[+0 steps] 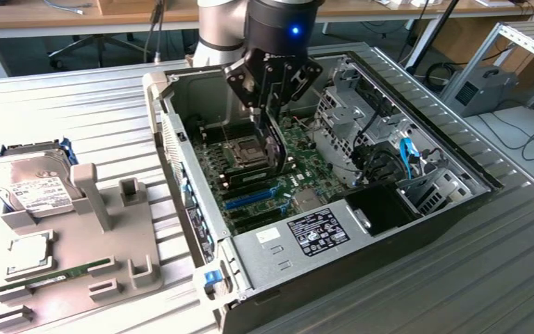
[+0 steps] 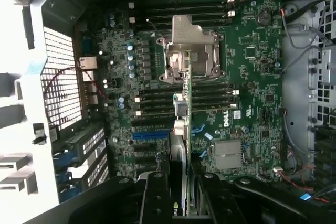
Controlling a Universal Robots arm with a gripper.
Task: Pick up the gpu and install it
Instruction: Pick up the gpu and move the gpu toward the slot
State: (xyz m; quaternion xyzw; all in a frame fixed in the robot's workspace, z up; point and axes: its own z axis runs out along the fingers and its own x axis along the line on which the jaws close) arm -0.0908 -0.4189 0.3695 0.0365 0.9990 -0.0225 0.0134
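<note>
Found the pincer lowered into the open computer case, clenched on the gpu. Confirmed from the wrist view: pincer with one black finger on each face of the gpu, card seen edge-on between them.

Noted the gpu held on edge, hanging below the fingers over the motherboard, close by the CPU socket. In the wrist view, traced the card's line across the motherboard from beside the CPU socket down past the memory slots, with the blue expansion slot just beside it. Unable to tell whether the card's lower edge touches the board or sits in any slot.

Recorded the case lying on its side on the ribbed metal tabletop, side panel off, labelled power supply at its near end.

Logged, toward the exterior view's left and close beside the case, a grey holder carrying a silver hard drive and a narrow green memory stick.
</note>
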